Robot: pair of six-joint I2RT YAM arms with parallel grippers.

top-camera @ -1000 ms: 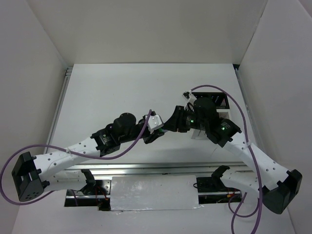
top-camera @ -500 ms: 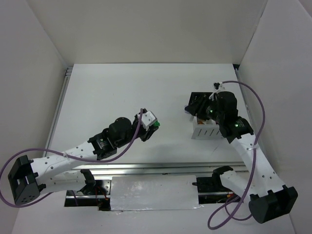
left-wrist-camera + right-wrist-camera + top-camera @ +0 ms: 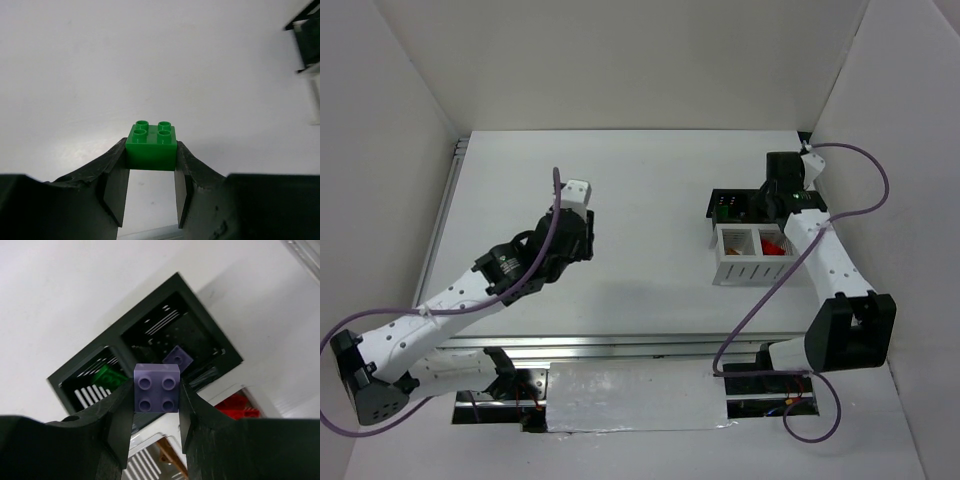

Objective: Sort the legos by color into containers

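Right wrist alone: lavender brick (image 3: 157, 388)

A white table (image 3: 620, 190) fills the middle of the top view, boxed in by a plain white back wall (image 3: 620, 60) across the top, a left wall (image 3: 375, 160) and a right wall (image 3: 910, 130). Metal rails (image 3: 650, 345) line its left and bottom edges. Even light, soft shadows.
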